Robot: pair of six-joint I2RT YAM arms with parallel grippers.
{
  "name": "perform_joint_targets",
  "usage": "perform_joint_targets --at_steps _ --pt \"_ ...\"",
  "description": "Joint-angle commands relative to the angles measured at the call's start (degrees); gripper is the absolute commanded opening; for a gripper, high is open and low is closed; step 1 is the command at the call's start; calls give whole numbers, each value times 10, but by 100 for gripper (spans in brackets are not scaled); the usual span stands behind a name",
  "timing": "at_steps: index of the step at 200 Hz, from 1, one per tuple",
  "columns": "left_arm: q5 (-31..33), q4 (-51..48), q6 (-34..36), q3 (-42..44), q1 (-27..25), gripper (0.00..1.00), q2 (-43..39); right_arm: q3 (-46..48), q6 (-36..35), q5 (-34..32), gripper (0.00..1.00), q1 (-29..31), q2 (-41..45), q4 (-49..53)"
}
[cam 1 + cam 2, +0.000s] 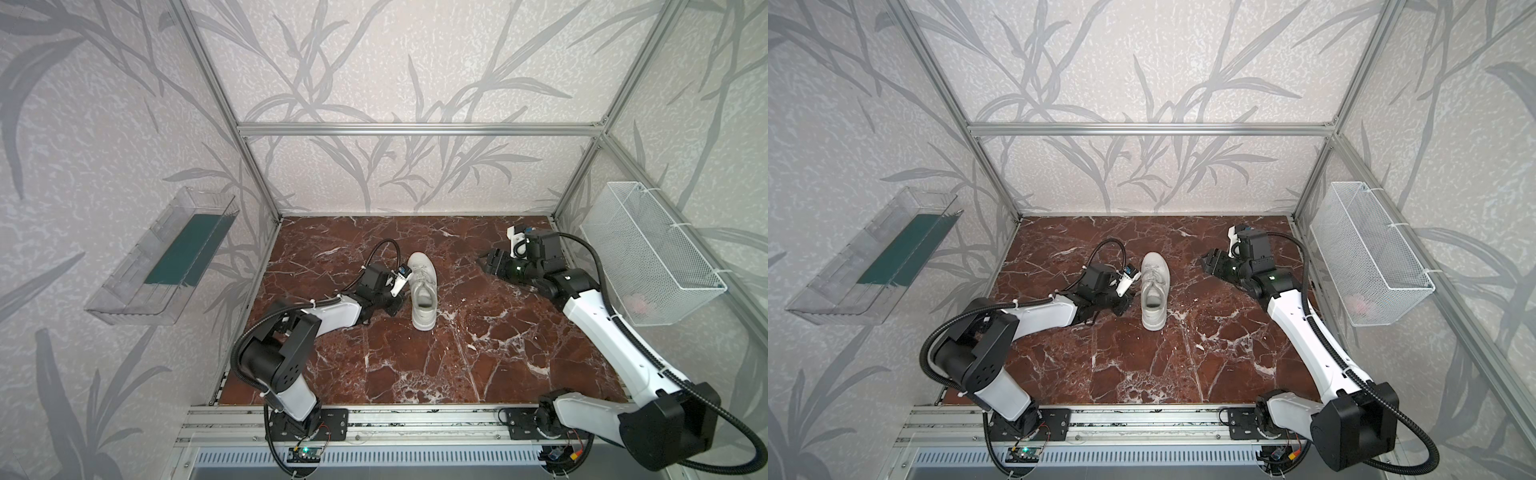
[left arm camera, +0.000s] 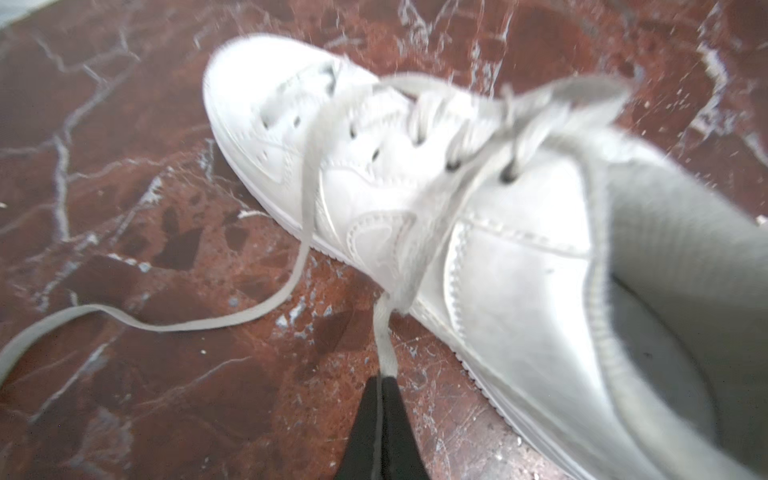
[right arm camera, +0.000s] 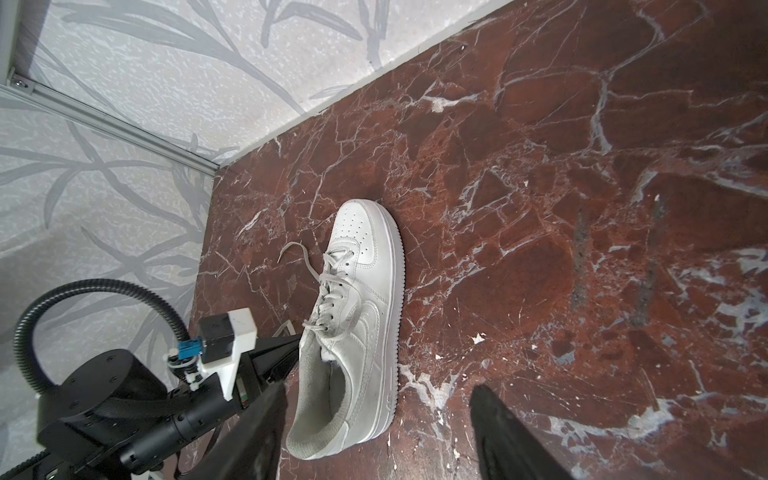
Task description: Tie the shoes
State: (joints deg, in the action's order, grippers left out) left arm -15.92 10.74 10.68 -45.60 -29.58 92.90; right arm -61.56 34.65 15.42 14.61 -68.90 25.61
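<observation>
**Shoe above table centre; left gripper closed on one lace**

In both top views the shoe (image 1: 423,291) stands on its sole a little above the centre of the table (image 1: 478,365). Its long axis runs almost straight up and down the frame, with the toe toward the back wall (image 1: 415,178) and the heel opening toward the lower edge.

My left gripper (image 2: 382,384) sits just beside the shoe's left flank. Its jaws are pinched together on one lace (image 2: 384,332), which runs straight from the eyelets to the tips; the left wrist view is blurred. The second lace (image 2: 199,324) lies slack in a curve on the marble on that same side.

My right gripper (image 1: 488,264) is well apart from the shoe at its upper right, jaws spread and holding nothing.

Bare marble lies right of the shoe and across the lower half of the table, down to the front rail (image 1: 415,419). My left arm fills the space left of the shoe. The back and side edges of the table meet walls. A basket (image 1: 648,257) hangs beyond the right edge and a tray (image 1: 162,257) beyond the left.
</observation>
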Motion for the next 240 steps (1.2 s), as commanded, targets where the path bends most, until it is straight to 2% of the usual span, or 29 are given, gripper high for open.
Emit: perform_joint_targets --at_steps 1,33,65,82,116,137,149,177,197,214,240 --pt "5 -27 -14 -22 -1 0 -36 15 8 -6 70 -2 25 2" --pt "2 -109 -21 -95 0 0 -49 33 7 -24 70 -2 39 -1" --pt "-33 -169 -27 -159 1 0 -41 44 14 -17 69 -2 27 -31" --pt "-36 -167 -45 -174 1 0 -45 34 33 -5 69 -1 12 -36" --pt "-20 -138 -91 -185 1 0 -55 35 23 12 69 -2 -11 -48" --pt "-54 -167 -101 -218 1 0 -48 53 24 29 69 -1 -34 -77" --pt "-70 -183 -112 -240 1 0 -40 55 22 52 69 -1 -57 -103" --pt "-74 -236 -130 -293 1 0 -11 37 -55 146 66 2 -126 -160" --pt "-75 -257 -131 -308 2 0 2 55 -69 209 65 9 -167 -270" --pt "-84 -259 -131 -312 3 0 8 60 -92 226 63 25 -200 -337" --pt "-84 -281 -128 -325 5 0 16 31 -157 252 62 59 -250 -360"
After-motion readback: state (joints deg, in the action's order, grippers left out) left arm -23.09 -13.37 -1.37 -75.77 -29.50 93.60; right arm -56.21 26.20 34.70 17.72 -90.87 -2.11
